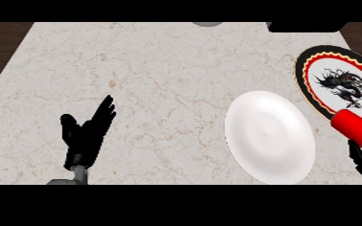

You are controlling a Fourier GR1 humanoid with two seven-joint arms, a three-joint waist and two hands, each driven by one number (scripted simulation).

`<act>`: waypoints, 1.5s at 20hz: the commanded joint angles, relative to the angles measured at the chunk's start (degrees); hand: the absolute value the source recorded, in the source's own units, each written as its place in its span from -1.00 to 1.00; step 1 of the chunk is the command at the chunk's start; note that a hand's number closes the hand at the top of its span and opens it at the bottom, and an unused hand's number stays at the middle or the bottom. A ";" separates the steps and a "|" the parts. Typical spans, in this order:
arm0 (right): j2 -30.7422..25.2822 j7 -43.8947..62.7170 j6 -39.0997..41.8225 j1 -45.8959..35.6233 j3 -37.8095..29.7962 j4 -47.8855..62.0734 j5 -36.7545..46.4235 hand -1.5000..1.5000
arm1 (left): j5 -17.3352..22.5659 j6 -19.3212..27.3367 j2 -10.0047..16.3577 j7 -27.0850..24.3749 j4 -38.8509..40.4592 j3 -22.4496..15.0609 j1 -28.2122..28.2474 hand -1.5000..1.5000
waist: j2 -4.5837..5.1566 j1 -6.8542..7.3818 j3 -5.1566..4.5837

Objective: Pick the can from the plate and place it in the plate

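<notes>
The red can (pixel 350 123) is lying tilted just right of the white plate (pixel 268 136), crossing the dragon plate's (pixel 305 79) lower rim. The right hand (pixel 356 155) is showing just below the can, and I cannot tell whether it is grasping it. The left hand (pixel 86 131) is resting well left of the white plate, fingers released.

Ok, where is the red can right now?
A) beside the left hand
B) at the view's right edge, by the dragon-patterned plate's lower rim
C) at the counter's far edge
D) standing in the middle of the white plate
B: the red can shows at the right edge, overlapping the lower rim of the dragon-patterned plate, just above the right hand. It is off the white plate and far from the left hand.
</notes>
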 commanded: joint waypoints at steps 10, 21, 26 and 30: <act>-6.98 -17.32 1.13 -33.62 -8.90 52.86 1.48 1.00 | -0.64 -0.63 -1.16 1.26 -0.95 -1.53 1.38 0.00 | 0.63 1.89 -0.13; -13.66 -12.83 0.96 -46.00 0.21 76.10 15.51 -1.00 | -1.42 -1.87 -1.16 0.99 -0.22 -2.48 -1.20 0.00 | 1.83 4.82 -0.02; -10.17 -18.07 6.66 -49.68 0.24 82.62 15.12 -1.00 | -0.87 -2.48 -0.99 -0.81 3.20 -1.11 -1.60 0.00 | 1.99 4.07 0.12; -9.47 -20.70 11.19 -54.22 -1.83 84.39 12.97 -1.00 | -1.72 -0.22 -2.60 1.04 3.20 -1.36 -4.54 0.00 | 1.97 3.73 0.15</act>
